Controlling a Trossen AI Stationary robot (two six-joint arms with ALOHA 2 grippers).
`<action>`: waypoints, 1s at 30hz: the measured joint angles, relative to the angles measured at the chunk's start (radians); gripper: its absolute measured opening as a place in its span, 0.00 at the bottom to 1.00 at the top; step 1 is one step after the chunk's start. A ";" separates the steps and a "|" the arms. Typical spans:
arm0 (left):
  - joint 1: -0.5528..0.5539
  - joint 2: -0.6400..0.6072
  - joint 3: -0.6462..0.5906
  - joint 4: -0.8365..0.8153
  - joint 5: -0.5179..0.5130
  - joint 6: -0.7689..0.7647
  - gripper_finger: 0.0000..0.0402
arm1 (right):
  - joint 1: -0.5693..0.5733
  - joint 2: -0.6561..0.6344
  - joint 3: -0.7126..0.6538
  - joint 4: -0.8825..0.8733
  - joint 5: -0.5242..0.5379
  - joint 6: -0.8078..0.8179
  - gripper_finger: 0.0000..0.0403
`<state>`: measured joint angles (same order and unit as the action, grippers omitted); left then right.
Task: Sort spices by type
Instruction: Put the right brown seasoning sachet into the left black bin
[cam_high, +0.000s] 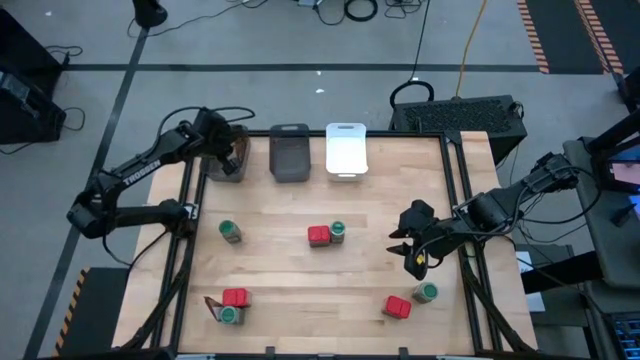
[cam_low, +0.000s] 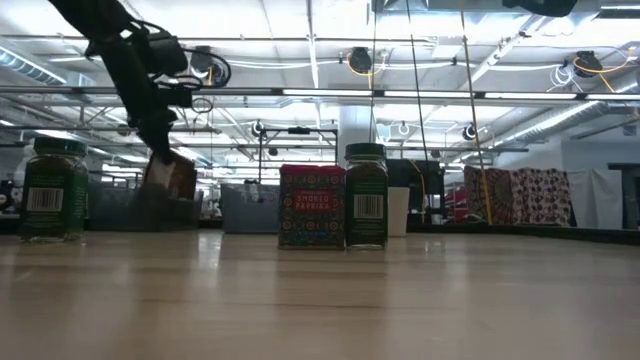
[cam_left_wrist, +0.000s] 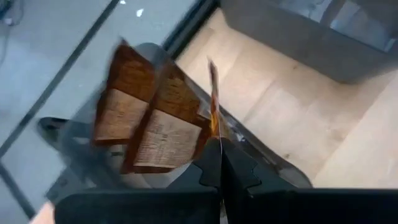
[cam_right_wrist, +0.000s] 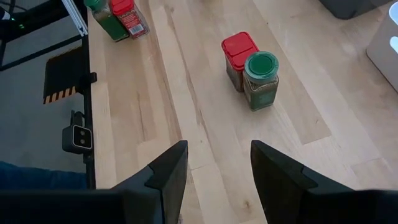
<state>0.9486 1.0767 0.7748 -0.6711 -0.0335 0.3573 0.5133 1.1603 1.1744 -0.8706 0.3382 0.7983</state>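
three bins line the table's (cam_high: 330, 215) far edge. from overhead, the left gripper (cam_high: 232, 157) hangs over the left dark grey bin (cam_high: 224, 168) at the far left corner; only its wrist camera shows the fingers pinched shut on a flat brown packet (cam_left_wrist: 213, 99), two more packets (cam_left_wrist: 149, 118) lying below. a middle dark grey bin (cam_high: 290, 153) and white bin (cam_high: 346, 148) follow. red tins (cam_high: 319, 235) and green-lidded jars (cam_high: 231, 232) dot the surface. near the right edge, the right gripper (cam_high: 409, 255) hovers, fingers spread with nothing between.

Pale wooden table (cam_high: 300, 290) — three bins (cam_high: 290, 152) along the far edge, scattered red tins (cam_high: 319, 235), green-lidded jars (cam_high: 231, 232).
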 joint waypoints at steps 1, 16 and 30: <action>0.004 0.000 -0.011 0.006 0.008 0.006 0.00 | 0.000 0.000 0.000 0.000 0.000 0.001 0.40; 0.008 -0.010 -0.070 0.141 0.061 0.077 0.00 | 0.000 0.000 0.000 0.007 -0.004 0.002 0.40; 0.008 -0.010 -0.070 0.090 -0.003 0.104 0.09 | 0.000 0.000 0.000 0.007 -0.003 0.024 0.40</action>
<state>0.9562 1.0664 0.7052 -0.5812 -0.0369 0.4617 0.5133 1.1599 1.1744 -0.8639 0.3347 0.8223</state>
